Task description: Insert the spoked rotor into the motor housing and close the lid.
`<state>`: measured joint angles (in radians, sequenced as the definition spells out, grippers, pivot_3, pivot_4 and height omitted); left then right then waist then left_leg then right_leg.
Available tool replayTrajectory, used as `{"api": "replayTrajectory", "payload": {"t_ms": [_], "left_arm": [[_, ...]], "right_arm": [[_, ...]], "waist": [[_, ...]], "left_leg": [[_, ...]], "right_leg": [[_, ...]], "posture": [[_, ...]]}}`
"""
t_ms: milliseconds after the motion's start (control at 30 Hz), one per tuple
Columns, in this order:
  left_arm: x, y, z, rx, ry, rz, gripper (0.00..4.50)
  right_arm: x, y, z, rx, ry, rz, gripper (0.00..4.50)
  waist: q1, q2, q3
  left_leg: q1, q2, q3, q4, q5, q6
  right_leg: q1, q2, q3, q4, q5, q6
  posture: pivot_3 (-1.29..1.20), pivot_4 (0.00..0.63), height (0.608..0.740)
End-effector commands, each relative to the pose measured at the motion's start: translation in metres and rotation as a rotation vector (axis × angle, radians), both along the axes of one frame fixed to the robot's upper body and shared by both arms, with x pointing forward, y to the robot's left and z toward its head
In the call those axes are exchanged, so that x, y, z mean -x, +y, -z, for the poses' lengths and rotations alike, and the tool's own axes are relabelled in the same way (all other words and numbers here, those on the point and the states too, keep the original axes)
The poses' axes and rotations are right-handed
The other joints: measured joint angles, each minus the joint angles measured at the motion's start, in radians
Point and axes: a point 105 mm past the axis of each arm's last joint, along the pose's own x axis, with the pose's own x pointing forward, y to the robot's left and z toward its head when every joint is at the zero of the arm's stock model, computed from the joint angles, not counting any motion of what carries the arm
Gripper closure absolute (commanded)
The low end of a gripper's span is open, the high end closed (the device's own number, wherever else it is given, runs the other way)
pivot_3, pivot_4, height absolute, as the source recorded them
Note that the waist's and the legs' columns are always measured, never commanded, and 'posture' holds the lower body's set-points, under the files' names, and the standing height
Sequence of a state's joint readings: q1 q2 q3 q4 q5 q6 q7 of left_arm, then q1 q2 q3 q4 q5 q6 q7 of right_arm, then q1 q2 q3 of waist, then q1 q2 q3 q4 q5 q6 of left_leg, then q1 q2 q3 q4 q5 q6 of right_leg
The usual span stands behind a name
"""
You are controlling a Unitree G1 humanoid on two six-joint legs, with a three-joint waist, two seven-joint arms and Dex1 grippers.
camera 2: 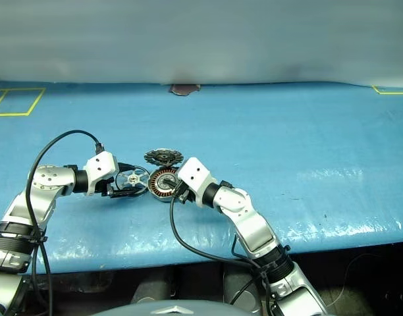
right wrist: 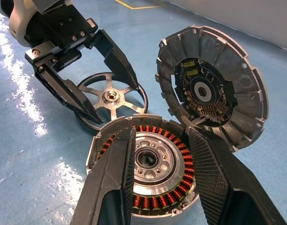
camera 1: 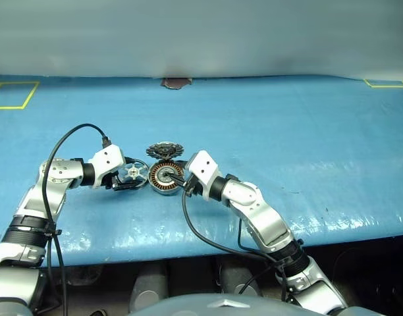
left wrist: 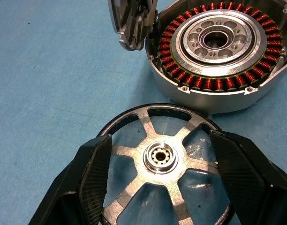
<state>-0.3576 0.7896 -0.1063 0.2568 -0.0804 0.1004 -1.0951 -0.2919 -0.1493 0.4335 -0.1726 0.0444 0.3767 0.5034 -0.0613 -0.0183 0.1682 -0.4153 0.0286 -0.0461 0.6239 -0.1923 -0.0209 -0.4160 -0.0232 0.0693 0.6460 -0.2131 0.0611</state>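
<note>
The spoked rotor, a thin silver wheel with a small hub, lies flat on the blue table just left of the motor housing. My left gripper reaches in from the left, its two black pads apart over opposite sides of the rotor's rim. The housing shows its ring of copper windings. The lid stands open at the housing's far edge, its dark inner face toward me. From the right, my right gripper sits at the housing's near side with its fingers apart; whether they touch the housing I cannot tell.
Yellow tape outlines mark the table's far left and far right corners. A small brown patch sits at the back edge under the grey wall. The table's front edge runs below my arms. Blue surface lies open to the right.
</note>
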Motion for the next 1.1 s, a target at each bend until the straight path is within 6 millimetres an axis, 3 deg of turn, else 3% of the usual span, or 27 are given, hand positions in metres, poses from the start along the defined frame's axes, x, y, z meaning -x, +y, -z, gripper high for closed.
{"api": "replayTrajectory", "payload": {"t_ms": [33, 67, 167, 267, 833, 1100], "left_arm": [[0.001, 0.006, 0.002, -0.008, 0.019, -0.022, 0.89], [0.001, 0.008, 0.003, -0.014, 0.026, -0.029, 0.89], [0.004, 0.011, 0.006, -0.029, 0.04, -0.029, 1.49], [0.007, 0.012, 0.008, -0.037, 0.059, -0.025, 2.4], [0.016, 0.024, 0.021, -0.057, 0.125, -0.08, 2.4], [0.009, 0.024, 0.015, 0.073, 0.135, -0.18, 2.4]], "right_arm": [[-0.001, 0.0, -0.011, -0.039, -0.032, 0.013, 2.62], [-0.002, -0.001, -0.012, -0.042, -0.032, 0.023, 2.62], [-0.004, -0.001, -0.012, -0.047, -0.031, 0.033, 2.62], [-0.005, -0.001, -0.013, -0.051, -0.031, 0.038, 2.62], [-0.007, -0.002, -0.014, -0.056, -0.037, 0.057, 2.62], [-0.007, -0.001, -0.016, -0.068, -0.039, 0.056, 2.62]], "waist": [[0.0, 0.0, 0.0], [0.0, 0.0, 0.0], [0.0, 0.0, 0.0], [0.0, 0.0, 0.0], [-0.005, 0.001, -0.001], [-0.003, 0.001, -0.001]], "left_leg": [[0.0, 0.0, 0.0, 0.0, 0.0, 0.0], [0.0, 0.0, 0.0, 0.0, 0.0, 0.0], [0.0, 0.0, 0.0, 0.001, 0.0, 0.0], [0.001, 0.0, 0.0, 0.001, 0.0, 0.0], [0.002, 0.0, 0.0, 0.001, 0.0, 0.0], [0.003, 0.0, 0.0, 0.003, 0.0, 0.0]], "right_leg": [[0.0, 0.0, 0.0, 0.0, 0.0, 0.0], [0.0, 0.0, 0.0, 0.0, 0.0, 0.0], [0.0, 0.0, 0.0, 0.0, 0.0, 0.0], [0.001, 0.0, 0.0, 0.001, 0.0, 0.0], [0.001, 0.0, 0.0, 0.002, 0.0, 0.0], [0.002, 0.0, 0.0, 0.004, 0.0, 0.0]], "posture": [[0.0, 0.15, 0.74], [0.0, 0.15, 0.74], [0.0, 0.15, 0.74], [0.0, 0.15, 0.74], [0.0, 0.15, 0.74], [0.0, 0.15, 0.74]]}}
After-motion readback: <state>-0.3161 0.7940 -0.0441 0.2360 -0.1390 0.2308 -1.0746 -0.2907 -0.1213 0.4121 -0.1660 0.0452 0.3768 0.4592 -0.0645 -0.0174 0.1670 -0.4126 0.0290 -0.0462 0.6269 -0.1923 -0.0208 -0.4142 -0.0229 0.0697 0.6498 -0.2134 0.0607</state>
